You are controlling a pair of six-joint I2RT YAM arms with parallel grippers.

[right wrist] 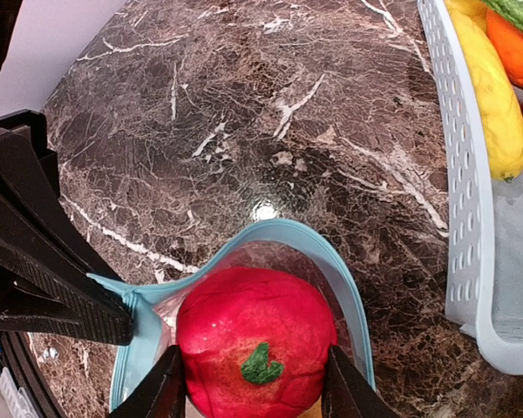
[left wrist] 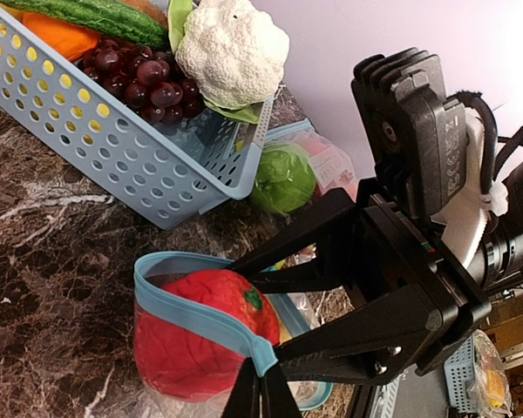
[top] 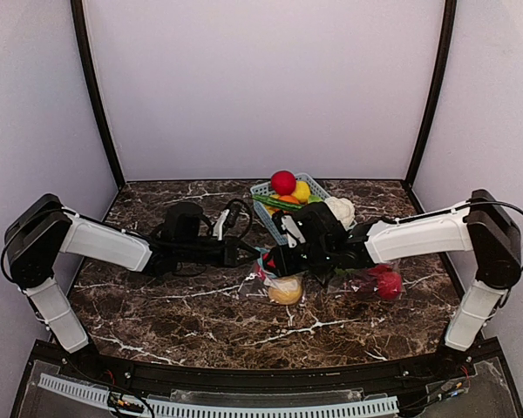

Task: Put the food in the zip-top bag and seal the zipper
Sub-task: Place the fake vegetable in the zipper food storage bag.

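On the right gripper (right wrist: 254, 387) the jaws pinch a red fruit (right wrist: 253, 331) between them, inside the open zip-top bag (right wrist: 336, 261); on the left gripper (left wrist: 261, 392) the jaws clamp the bag's rim; more food (left wrist: 144, 78) sits in the basket (left wrist: 113, 148) beyond; the zipper is unsealed.

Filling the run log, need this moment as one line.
left gripper: shut on zip-top bag rim | right gripper: shut on red toy fruit, in bag mouth | bag: unsealed

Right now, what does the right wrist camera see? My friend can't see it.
The right gripper holds a red fruit in the mouth of the blue-rimmed zip-top bag. The left gripper pinches the rim; a basket stands at right.
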